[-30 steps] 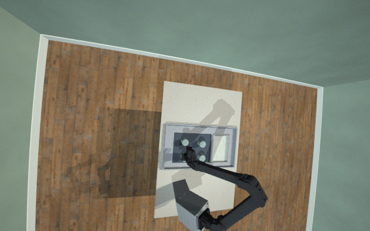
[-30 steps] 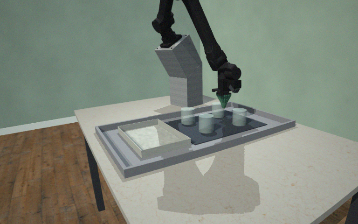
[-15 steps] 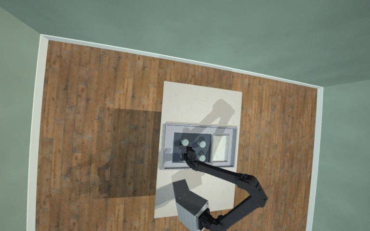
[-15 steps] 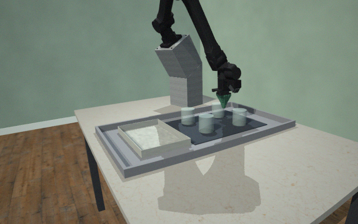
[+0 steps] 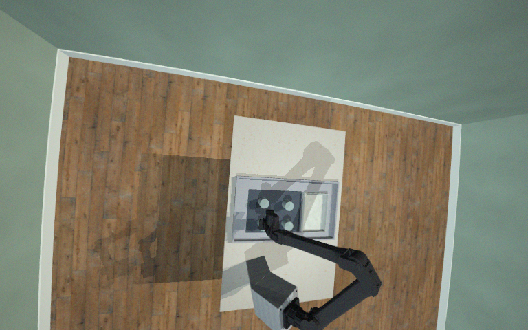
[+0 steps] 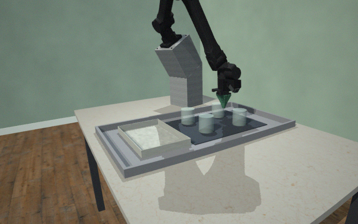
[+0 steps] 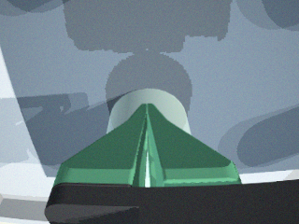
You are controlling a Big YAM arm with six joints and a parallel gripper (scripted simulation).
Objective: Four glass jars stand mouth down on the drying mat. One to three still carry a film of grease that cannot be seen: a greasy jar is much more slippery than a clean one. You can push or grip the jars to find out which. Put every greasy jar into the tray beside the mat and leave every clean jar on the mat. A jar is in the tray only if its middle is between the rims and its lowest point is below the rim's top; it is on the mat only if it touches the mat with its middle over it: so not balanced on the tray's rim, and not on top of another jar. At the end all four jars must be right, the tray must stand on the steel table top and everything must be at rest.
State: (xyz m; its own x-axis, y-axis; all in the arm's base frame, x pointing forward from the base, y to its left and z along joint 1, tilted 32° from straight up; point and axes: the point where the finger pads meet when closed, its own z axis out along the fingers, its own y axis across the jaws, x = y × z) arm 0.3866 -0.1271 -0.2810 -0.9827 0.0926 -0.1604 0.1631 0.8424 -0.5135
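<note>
Green walls [image 5: 272,50] [image 6: 79,52] and a brown plank floor [image 5: 136,128] [image 6: 34,163] surround our pale, faintly speckled table [image 5: 272,144] [image 6: 303,171]. Nearest us in the exterior view, a grey rim [image 5: 286,178] [image 6: 168,164] with square-cut walls frames the work area. Just inside it, towards the left, we have the shallow cream tray [image 5: 302,217] [image 6: 166,147], rectangular and thin-walled, with no jar in it. To its right lies the flat, dark drying mat [image 5: 274,196] [image 6: 197,137]. On it, left of the frame's centre line or right of it, all four jars stand upright as smooth, cloudy cylinders: the front jar [image 5: 288,205] [image 6: 206,123], the right jar [image 5: 264,202] [image 6: 239,116], the left jar [image 5: 288,225] [image 6: 187,116] and, farther back, the rear jar [image 6: 217,110] [image 7: 149,97]. Beside that last one, the gripper [image 6: 223,107] [image 7: 147,113] points down, its ribbed green wedge fingers clenched together on nothing. Behind rises the angular, brushed-grey pedestal [image 5: 272,299] [image 6: 178,91]. So we count no jar moved over; grease looks the same as clean glass, so we cannot say which belong in the tray. We judge a closed-finger push test likely, with sorting all left to do.

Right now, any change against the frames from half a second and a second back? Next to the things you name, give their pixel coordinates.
Nothing visibly changed. The tool [image 5: 268,212] [image 6: 223,107] [image 7: 147,113] is shut with nothing in it, over the drying mat [image 5: 254,217] [image 6: 196,140]. All four jars stand on the mat as before, and the tray [image 5: 302,212] [image 6: 166,148] holds none.
</note>
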